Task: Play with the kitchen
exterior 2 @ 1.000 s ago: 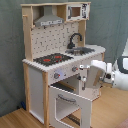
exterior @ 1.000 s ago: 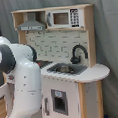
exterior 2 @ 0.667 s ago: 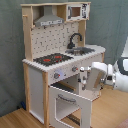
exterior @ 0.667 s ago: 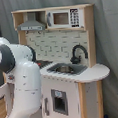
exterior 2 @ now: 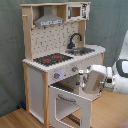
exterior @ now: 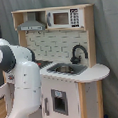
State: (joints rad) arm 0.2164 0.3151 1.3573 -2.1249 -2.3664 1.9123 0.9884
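I see the kitchen (exterior 2: 60,60) standing on a wooden floor (exterior 2: 15,119) against a grey curtain (exterior: 109,37). Its oven door (exterior 2: 67,102) hangs open. My arm (exterior 2: 102,79) reaches beside the knobs; I cannot tell its finger state.

In both exterior views the kitchen (exterior: 70,64) (exterior 2: 60,55) stands on the floor before a curtain (exterior: 106,37) (exterior 2: 10,50). On its counter, in the second exterior view, the stovetop (exterior 2: 52,59) lies to the second exterior view's left of the sink (exterior 2: 82,50), and the faucet (exterior 2: 74,39) rises behind the sink against the patterned back (exterior 2: 52,37). The hood (exterior 2: 49,20) hangs above the stovetop, with a microwave (exterior 2: 76,11) beside it on the top shelf. Below the counter the oven door (exterior 2: 67,102) hangs open toward the front. The arm (exterior 2: 107,79) stands just before the counter's front, above that door. In the first exterior view the arm (exterior: 21,82) covers the kitchen's left part.
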